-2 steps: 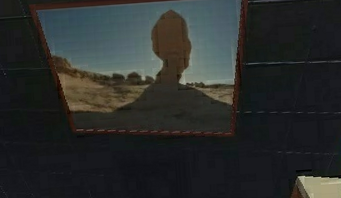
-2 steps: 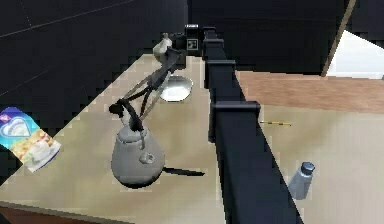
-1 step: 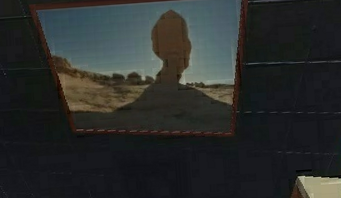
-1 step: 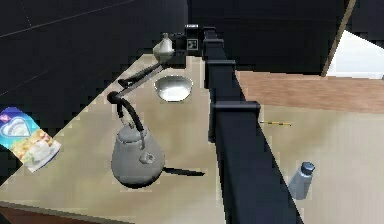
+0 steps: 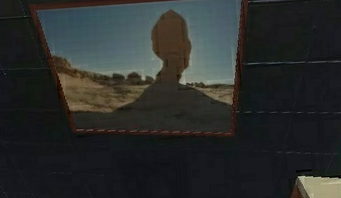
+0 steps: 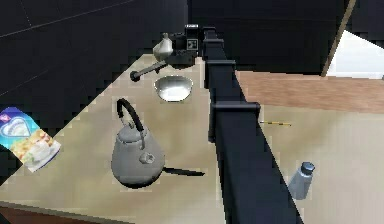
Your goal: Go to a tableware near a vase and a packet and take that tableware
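Looking out along the dark arm (image 6: 235,130), you are seeing a small grey bottle (image 6: 302,181) standing just right of it. Left of it, a grey kettle (image 6: 135,152) is sitting on the tan table (image 6: 85,115), a bright packet (image 6: 28,137) lying near the edge. Farther out, the white bowl (image 6: 174,89) is resting just beside the arm. Beyond it, the gripper (image 6: 180,46) is reaching beside a small grey pot (image 6: 163,44); you cannot tell how its jaws are standing or whether it is holding anything. Ahead, a framed desert painting (image 5: 141,69) is hanging on the dark wall.
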Motion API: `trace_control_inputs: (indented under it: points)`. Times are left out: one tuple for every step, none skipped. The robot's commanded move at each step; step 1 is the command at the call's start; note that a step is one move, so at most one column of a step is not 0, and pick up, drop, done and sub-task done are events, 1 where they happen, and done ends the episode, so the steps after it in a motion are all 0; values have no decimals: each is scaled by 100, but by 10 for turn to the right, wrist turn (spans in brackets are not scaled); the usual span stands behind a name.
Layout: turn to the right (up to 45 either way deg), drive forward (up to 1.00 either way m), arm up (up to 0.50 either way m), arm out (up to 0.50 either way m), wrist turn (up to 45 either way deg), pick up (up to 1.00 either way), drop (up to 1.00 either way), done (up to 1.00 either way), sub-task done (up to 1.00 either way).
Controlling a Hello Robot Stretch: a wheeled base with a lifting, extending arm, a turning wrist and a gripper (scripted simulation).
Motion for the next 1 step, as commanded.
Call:
trace_control_inputs:
  points:
    - [0, 0, 0, 0, 330, 0, 0, 0, 0]
